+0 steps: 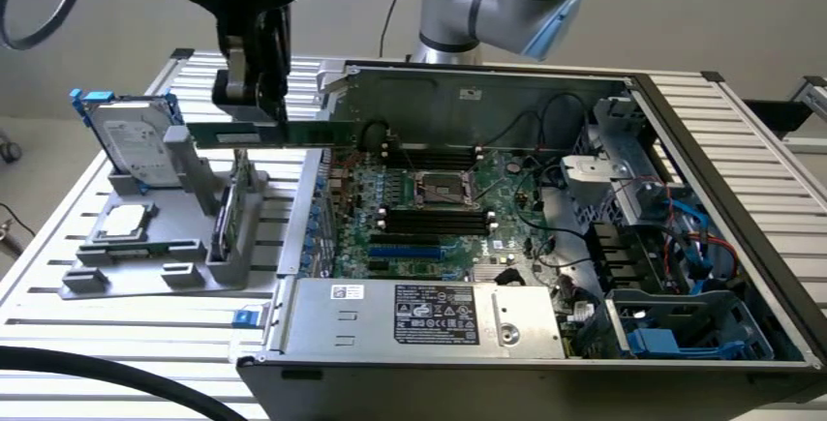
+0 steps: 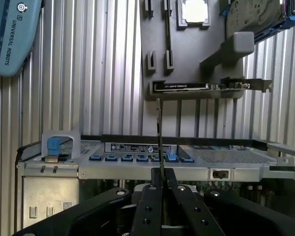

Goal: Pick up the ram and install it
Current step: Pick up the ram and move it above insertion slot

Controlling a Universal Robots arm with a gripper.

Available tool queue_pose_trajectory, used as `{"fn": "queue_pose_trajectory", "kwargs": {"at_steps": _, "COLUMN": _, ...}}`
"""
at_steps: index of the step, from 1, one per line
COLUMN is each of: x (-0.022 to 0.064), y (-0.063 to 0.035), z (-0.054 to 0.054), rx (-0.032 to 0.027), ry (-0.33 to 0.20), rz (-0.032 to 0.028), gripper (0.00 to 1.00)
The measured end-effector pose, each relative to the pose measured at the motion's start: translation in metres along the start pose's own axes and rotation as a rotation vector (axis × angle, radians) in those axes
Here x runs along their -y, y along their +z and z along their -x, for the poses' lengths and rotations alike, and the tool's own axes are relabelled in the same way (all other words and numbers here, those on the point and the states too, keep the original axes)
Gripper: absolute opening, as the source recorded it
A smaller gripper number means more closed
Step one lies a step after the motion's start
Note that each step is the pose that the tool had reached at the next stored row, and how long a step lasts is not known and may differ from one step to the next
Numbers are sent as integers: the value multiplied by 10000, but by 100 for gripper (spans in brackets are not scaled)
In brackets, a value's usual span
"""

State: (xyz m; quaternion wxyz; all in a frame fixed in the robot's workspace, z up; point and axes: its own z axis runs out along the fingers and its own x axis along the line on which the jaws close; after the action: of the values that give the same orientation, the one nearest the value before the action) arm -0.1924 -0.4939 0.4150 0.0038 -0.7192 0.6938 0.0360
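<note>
- Exterior view: gripper (image 1: 265, 111) is clamped narrow on the ram (image 1: 310, 134). The stick is held level in the air, above the grey holder (image 1: 168, 271), one end over the computer case (image 1: 491, 102) wall on the exterior view's left.
- Wrist view: ram (image 2: 159, 130) seen edge-on, pinched between the fingers (image 2: 148, 206), no visible tilt.
- Step, as I judge it: carrying toward the black slots (image 1: 440, 220); not seated yet.
- To do it well: firm grip, stick level, clear the case wall, long edge parallel to a slot.
</note>
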Motion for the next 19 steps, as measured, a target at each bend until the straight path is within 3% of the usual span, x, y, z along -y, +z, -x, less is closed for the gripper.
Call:
{"fn": "queue_pose_trajectory", "kwargs": {"at_steps": 14, "x": 640, "y": 13, "z": 103, "rx": -15, "ry": 1, "rz": -4, "gripper": 14}}
{"fn": "queue_pose_trajectory", "kwargs": {"at_steps": 19, "x": 789, "y": 55, "z": 125, "rx": -14, "ry": 55, "rz": -8, "gripper": 14}}
